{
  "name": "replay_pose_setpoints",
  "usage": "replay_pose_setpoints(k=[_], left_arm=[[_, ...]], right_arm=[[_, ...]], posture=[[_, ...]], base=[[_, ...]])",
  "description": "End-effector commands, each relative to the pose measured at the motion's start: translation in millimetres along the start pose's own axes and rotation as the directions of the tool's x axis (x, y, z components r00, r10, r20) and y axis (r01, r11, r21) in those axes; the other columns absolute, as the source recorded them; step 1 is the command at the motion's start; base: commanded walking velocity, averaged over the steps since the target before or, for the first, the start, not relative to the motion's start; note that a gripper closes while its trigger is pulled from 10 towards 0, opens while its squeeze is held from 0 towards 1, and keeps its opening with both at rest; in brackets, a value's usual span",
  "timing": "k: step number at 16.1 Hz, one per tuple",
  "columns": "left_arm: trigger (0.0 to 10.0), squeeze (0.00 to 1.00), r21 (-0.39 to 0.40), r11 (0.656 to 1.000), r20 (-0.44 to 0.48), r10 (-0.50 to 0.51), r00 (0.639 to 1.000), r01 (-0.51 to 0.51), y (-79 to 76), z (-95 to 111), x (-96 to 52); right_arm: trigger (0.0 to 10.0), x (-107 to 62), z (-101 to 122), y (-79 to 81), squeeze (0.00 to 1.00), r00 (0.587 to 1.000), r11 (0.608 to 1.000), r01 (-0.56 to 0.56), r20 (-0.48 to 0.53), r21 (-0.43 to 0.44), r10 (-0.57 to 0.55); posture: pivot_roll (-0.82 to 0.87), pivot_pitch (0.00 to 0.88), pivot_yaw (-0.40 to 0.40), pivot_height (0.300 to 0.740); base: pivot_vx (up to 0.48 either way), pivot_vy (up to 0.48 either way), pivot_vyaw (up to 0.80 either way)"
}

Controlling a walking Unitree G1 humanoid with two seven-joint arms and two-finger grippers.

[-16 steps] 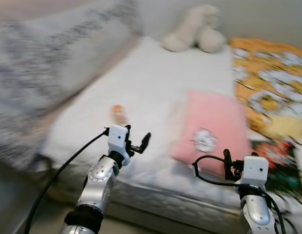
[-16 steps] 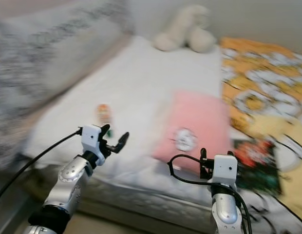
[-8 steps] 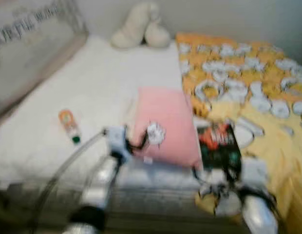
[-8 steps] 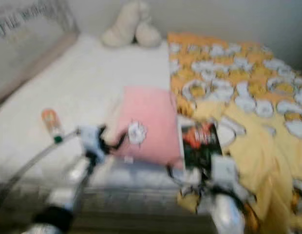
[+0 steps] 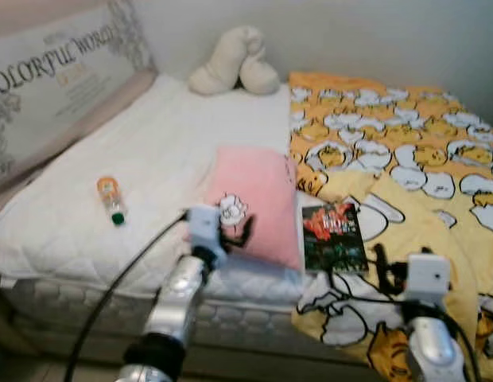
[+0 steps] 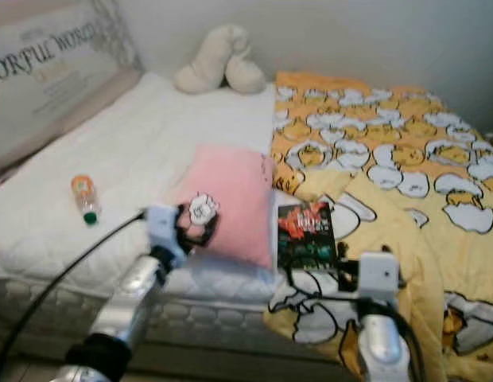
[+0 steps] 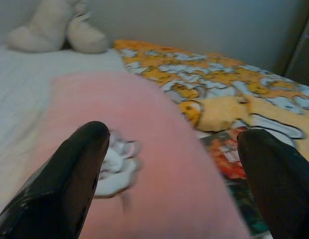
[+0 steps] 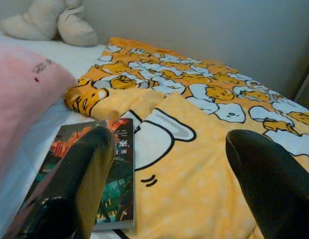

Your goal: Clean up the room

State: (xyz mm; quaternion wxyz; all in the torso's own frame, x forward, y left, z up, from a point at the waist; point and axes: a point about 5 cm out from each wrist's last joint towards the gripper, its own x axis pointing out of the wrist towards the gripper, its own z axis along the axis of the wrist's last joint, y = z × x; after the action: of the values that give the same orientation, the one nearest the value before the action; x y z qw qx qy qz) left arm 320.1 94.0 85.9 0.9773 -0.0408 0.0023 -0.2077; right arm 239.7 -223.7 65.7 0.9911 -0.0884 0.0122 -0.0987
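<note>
Progress: by my judgement the tidying has hardly begun; nothing is in my grip and the loose things lie scattered across the bed [image 5: 151, 135].
Headboard [image 5: 48, 87]: at the far left; it carries printed lettering that I read as "COLORFUL WORLD", with smaller lines beneath too fine to read.
Bottle [image 5: 110, 197]: a small orange bottle with a green cap lies on its side on the white mattress cover, well apart from everything else; its label is too small to read. Not yet picked up.
Left pincer [image 5: 235, 233]: held out over the near edge of the bed, fingers spread wide and holding nothing, just at the near end of the pink pillow.
Pink pillow [image 5: 258, 199]: lies flat in the middle of the bed with a white cartoon patch near its lower end; no words legible. Not yet put in place.
Plush toy [image 5: 234, 61]: cream-coloured, resting at the head of the bed against the wall.
Book [image 5: 334, 236]: dark cover with red and green artwork, lying just beside the pillow and partly on the blanket; the title is blurred and I cannot read it.
Right pincer [image 8: 167, 174]: hovering low over the blanket beside the book, fingers spread and empty.
Yellow blanket [image 5: 405, 151]: rumpled, cartoon-patterned, covering the right side of the bed and hanging over the near edge; I judge it needs straightening.
</note>
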Motion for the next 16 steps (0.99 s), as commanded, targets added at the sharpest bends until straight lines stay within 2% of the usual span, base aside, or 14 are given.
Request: replay_pose_setpoints(k=[1, 6, 8, 9, 10, 16], left_arm=[[10.0, 0.0, 0.044, 0.999, 0.019, 0.011, 1.0, -0.012, 10.2, 7, -1.1], [10.0, 0.0, 0.004, 0.996, -0.01, 0.093, 0.996, -0.093, 19.7, 3, -0.7], [10.0, 0.0, 0.016, 0.996, -0.007, 0.083, 0.997, -0.083, 19.0, 3, -2.8], [10.0, 0.0, 0.05, 0.997, -0.001, 0.06, 0.998, -0.06, 18.0, 4, -2.4], [10.0, 0.0, 0.046, 0.998, 0.009, 0.05, 0.999, -0.051, 17.8, 7, 0.1], [10.0, 0.0, 0.041, 0.996, 0.012, 0.075, 0.997, -0.075, 22.5, 12, 4.5]], right_arm=[[10.0, 2.4, 2, 8.5, 0.0, 1.0, 0.999, -0.023, 0.011, 0.022, 0.022], [10.0, 4.1, 2, 15.6, 0.0, 0.998, 0.997, -0.066, 0.016, 0.03, 0.065], [10.0, 3.4, 1, 14.6, 0.0, 0.999, 0.998, -0.053, 0.01, 0.03, 0.053], [10.0, 2.0, -1, 13.2, 0.0, 0.999, 0.998, -0.032, 0.001, 0.047, 0.032], [10.0, 1.4, -1, 13.9, 0.0, 1.0, 0.998, -0.03, 0.002, 0.051, 0.029], [10.0, 7.6, 2, 14.4, 0.0, 1.0, 0.997, -0.012, 0.016, 0.073, 0.011]], posture=[[0.09, 0.0, 0.001, 0.74], [0.09, 0.0, 0.01, 0.74], [0.09, 0.0, 0.012, 0.74], [0.09, 0.0, 0.013, 0.74], [0.09, 0.0, 0.018, 0.74], [0.08, 0.0, 0.036, 0.74]], base=[[0.0, 0.0, 0.0], [0.0, 0.0, 0.11], [0.0, 0.0, 0.56], [0.0, 0.0, 0.0], [0.0, 0.0, 0.0], [0.46, 0.0, 0.0]])
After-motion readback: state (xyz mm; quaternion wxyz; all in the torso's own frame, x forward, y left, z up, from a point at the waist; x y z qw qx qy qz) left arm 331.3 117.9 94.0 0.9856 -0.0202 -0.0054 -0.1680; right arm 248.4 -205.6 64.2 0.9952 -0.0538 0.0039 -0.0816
